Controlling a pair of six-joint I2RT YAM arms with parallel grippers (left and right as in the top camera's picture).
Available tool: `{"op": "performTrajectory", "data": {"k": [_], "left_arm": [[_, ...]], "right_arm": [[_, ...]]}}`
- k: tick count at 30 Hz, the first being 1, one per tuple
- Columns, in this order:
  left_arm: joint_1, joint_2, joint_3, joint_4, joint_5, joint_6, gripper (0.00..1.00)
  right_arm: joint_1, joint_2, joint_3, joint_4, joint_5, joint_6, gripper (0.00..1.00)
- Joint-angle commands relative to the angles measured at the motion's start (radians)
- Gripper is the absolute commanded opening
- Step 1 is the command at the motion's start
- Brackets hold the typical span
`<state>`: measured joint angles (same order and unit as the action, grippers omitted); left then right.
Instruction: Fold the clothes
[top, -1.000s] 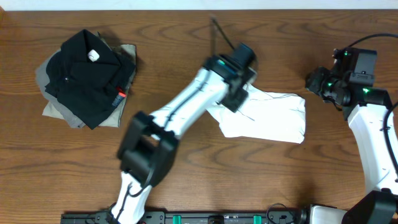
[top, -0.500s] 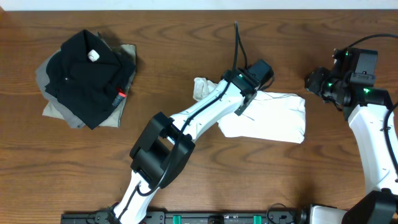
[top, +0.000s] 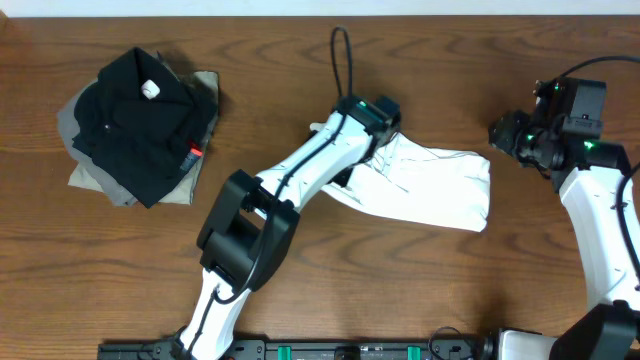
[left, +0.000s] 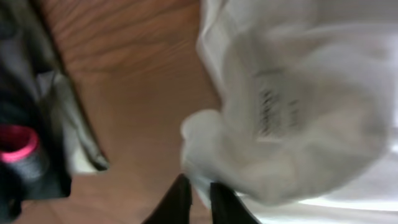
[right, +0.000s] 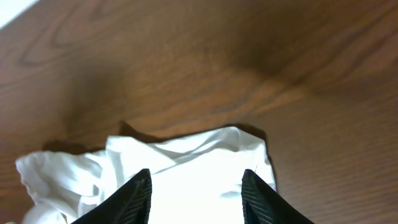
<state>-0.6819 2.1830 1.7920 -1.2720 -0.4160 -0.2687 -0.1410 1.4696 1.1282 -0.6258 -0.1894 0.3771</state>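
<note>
Worktop (top: 300, 40) of dark brown wood grain fills the overhead view, with a pale strip (top: 200, 6) along its far edge. A white cotton T-shirt (top: 440, 195) lies crumpled right of centre. At the T-shirt's left end the left hand (left: 198, 200) has its fingers nearly together, clamped on a bunched fold of cloth. Its white arm crosses that end and hides part of it. A black cable (top: 345, 60) loops just beyond the T-shirt. The right hand (right: 196, 177) hangs to the T-shirt's right, fingers apart, holding nothing. Well to the T-shirt's left, a black folded garment (top: 135, 120) with a white tag (top: 150, 89) sits on a grey folded garment (top: 90, 175).
</note>
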Motion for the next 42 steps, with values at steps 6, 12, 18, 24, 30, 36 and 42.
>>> {"op": "performTrajectory", "data": {"k": [6,12,18,24,30,36,42], "left_arm": [[0.084,0.006,-0.001,-0.060,-0.041,-0.114,0.58],[0.087,0.004,0.000,-0.051,-0.041,-0.115,0.52],[0.102,-0.058,0.000,-0.037,-0.016,-0.151,0.06],[0.102,-0.109,0.000,0.143,0.465,0.090,0.24],[0.071,-0.104,0.000,0.254,0.742,0.363,0.57],[0.007,-0.078,-0.002,0.330,0.748,0.497,0.82],[-0.023,-0.017,-0.002,0.351,0.737,0.510,0.83]], "right_arm": [[0.017,0.117,-0.005,-0.016,-0.196,-0.130,0.42],[0.113,0.260,-0.010,-0.038,-0.392,-0.309,0.25],[0.233,0.324,-0.009,-0.046,-0.412,-0.401,0.28],[0.286,0.328,-0.009,-0.046,-0.245,-0.302,0.25],[0.207,0.325,-0.008,-0.041,-0.162,-0.171,0.29],[0.040,0.319,0.009,0.034,-0.336,-0.153,0.46],[-0.019,0.319,0.011,0.028,-0.398,-0.165,0.46]]}}
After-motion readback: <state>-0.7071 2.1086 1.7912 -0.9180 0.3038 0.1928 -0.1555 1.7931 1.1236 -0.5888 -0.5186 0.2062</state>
